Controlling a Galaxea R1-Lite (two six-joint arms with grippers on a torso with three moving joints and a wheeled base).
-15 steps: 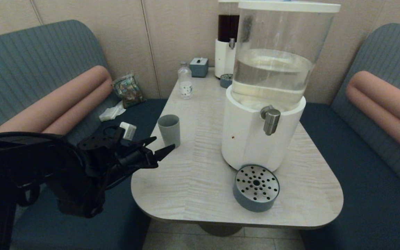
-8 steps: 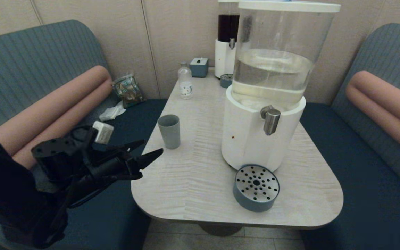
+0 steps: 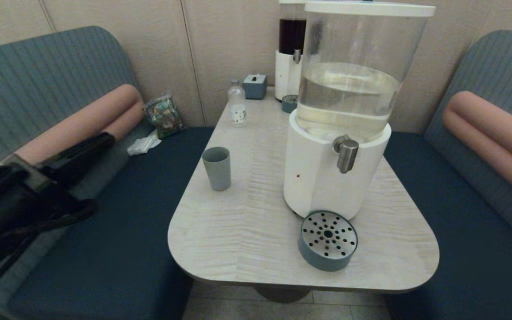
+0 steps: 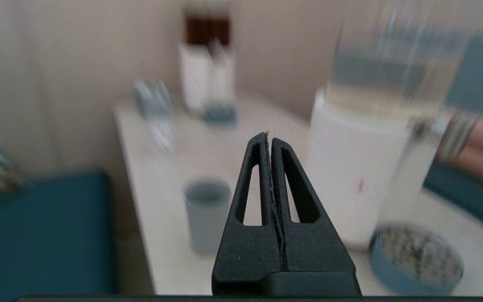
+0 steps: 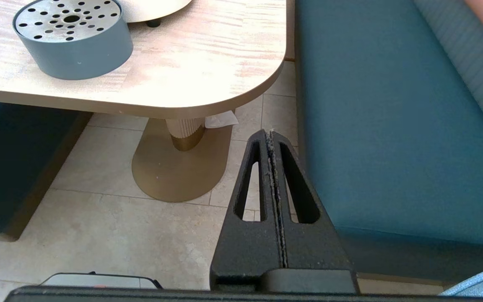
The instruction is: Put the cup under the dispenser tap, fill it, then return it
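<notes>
A pale wooden table (image 3: 247,231) with rounded corners stands between two blue benches, on a golden foot (image 5: 178,167) over a tiled floor (image 5: 99,218). Near its front edge sits a round blue-grey tray (image 3: 328,240) with a metal top full of holes. At the far end stand a second drink container with dark liquid (image 3: 291,49), a smaller tray (image 3: 289,102) before it, a small blue-grey box (image 3: 254,86) and a small clear bottle (image 3: 237,103). On the left bench (image 3: 118,249) lie a shiny snack bag (image 3: 163,114) and a crumpled white tissue (image 3: 143,143). Both benches have pink roll cushions (image 3: 491,133).
</notes>
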